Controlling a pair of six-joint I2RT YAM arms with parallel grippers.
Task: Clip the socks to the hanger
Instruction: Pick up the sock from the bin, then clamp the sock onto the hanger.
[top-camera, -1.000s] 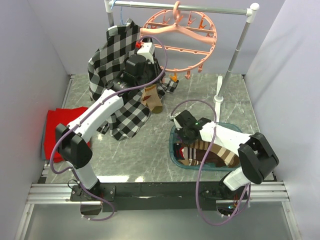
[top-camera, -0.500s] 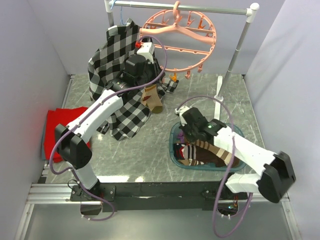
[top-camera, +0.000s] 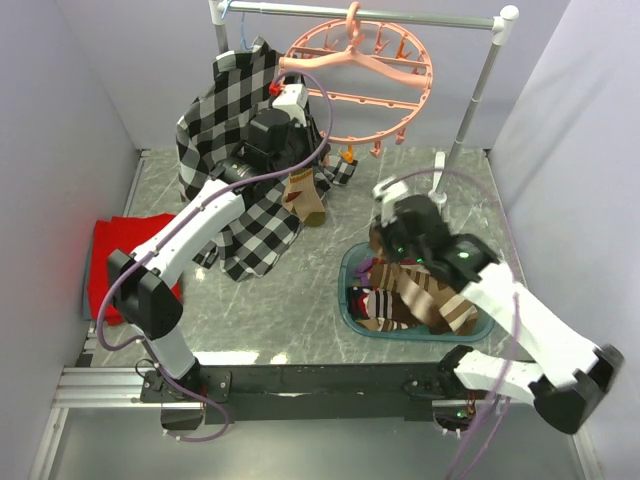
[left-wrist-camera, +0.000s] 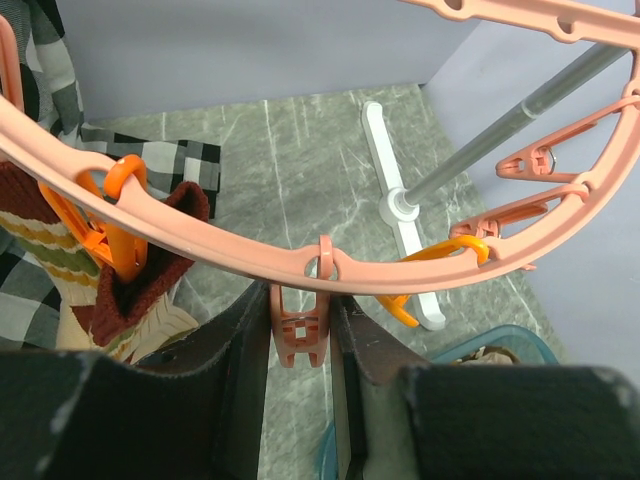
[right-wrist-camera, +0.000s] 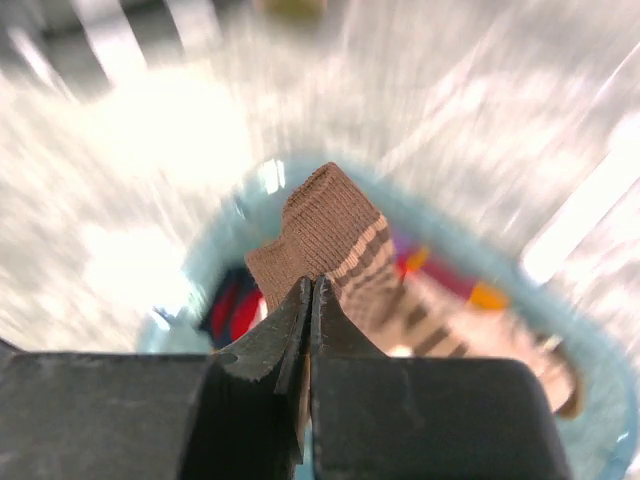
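The salmon-pink hanger (top-camera: 400, 75) hangs from the rail at the back. A striped sock (top-camera: 305, 195) hangs from it by an orange clip (left-wrist-camera: 110, 235); this sock also shows in the left wrist view (left-wrist-camera: 150, 290). My left gripper (top-camera: 318, 160) is up at the hanger ring (left-wrist-camera: 220, 245), and its jaws (left-wrist-camera: 300, 345) press both sides of a pink clip (left-wrist-camera: 298, 335). My right gripper (top-camera: 385, 245) is shut on the cuff of a brown striped sock (right-wrist-camera: 335, 225) and holds it above the teal basin (top-camera: 345, 290). More socks (top-camera: 375, 305) lie in the basin.
A black-and-white plaid shirt (top-camera: 225, 110) hangs at the back left beside my left arm. A red cloth (top-camera: 100, 260) lies at the left edge. The grey rail (top-camera: 370, 14) has a slanted post (top-camera: 470, 100) and a white foot (left-wrist-camera: 400, 220).
My right arm has risen and swung right and back, pulling the brown striped sock up out of the basin. My left arm has stayed at the hanger clip.
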